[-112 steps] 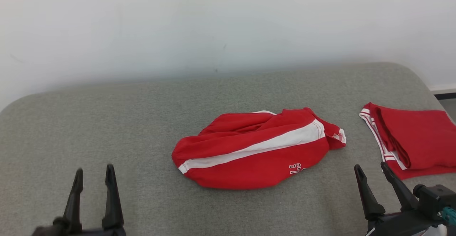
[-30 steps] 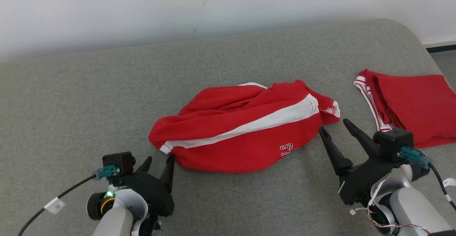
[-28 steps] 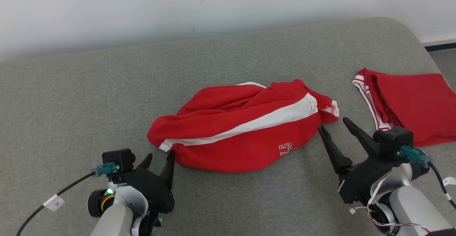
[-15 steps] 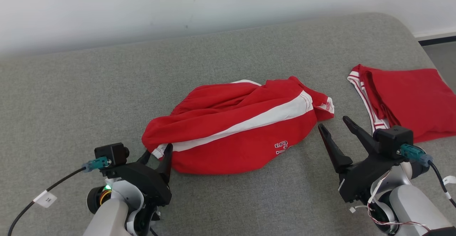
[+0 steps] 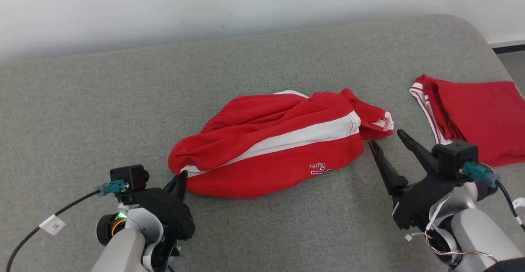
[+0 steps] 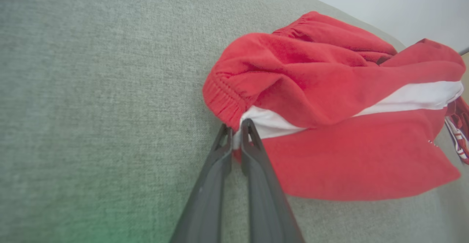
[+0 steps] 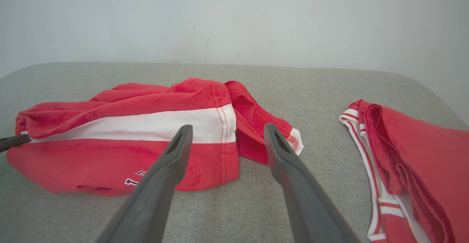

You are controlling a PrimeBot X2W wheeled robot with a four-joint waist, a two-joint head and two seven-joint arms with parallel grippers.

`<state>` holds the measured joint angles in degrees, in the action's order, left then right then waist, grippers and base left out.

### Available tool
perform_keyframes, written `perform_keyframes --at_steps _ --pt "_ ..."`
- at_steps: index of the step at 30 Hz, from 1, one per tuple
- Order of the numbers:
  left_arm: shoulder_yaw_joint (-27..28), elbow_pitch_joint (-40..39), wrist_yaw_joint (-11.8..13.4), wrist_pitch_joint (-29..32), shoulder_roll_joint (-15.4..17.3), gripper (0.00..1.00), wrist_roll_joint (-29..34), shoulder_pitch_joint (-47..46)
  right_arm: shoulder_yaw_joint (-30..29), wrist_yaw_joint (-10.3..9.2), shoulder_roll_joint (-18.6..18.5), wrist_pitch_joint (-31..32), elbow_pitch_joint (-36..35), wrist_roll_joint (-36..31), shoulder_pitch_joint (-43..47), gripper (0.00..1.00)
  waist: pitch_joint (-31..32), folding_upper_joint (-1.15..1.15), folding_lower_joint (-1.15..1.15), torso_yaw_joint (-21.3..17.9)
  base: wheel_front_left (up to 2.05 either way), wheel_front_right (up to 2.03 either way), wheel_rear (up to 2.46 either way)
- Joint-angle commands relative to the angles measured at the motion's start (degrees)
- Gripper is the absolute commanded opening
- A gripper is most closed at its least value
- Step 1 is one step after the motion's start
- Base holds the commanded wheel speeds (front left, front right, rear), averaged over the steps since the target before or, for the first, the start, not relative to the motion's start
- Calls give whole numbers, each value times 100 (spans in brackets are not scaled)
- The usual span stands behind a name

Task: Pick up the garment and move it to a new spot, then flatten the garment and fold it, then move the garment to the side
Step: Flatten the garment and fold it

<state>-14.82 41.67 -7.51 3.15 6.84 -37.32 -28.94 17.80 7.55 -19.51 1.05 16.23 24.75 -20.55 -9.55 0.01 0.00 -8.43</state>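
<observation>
Two grippers, one garment and one folded cloth on a grey cushion (image 5: 102,112).

- Garment (image 5: 270,149): red with a white stripe, crumpled, lying mid-cushion.
- Left gripper (image 5: 180,180): at the garment's 8 o'clock. The left forearm (image 5: 119,255) rises from the head view's 7 o'clock, fingers aimed at 1 o'clock. They are nearly together, pinching the white-striped hem.
- Right gripper (image 5: 387,142): at the garment's 4 o'clock, just beside its edge. The right forearm (image 5: 475,235) enters from 5 o'clock, fingers aimed at 11 o'clock, spread wide and holding nothing.
- Cloth (image 5: 475,120): red with white trim, at the garment's 3 o'clock, apart from it.
</observation>
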Motion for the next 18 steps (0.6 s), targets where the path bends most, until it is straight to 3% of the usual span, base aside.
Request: perform_keyframes --at_steps 1,10,18 --pt "-64 18 7 34 36 0 61 -34 31 -12 -55 48 -8 4 -110 100 -19 -1 0 32 0 0 0" --pt "-278 -75 17 -48 -19 0 184 -159 -144 -12 -27 1000 653 171 -870 100 -243 -1 0 176 0 0 0" --pt "-410 -55 21 -83 -87 0 242 -288 107 -12 93 1233 1365 345 -1403 100 -400 -1 0 359 0 0 0"
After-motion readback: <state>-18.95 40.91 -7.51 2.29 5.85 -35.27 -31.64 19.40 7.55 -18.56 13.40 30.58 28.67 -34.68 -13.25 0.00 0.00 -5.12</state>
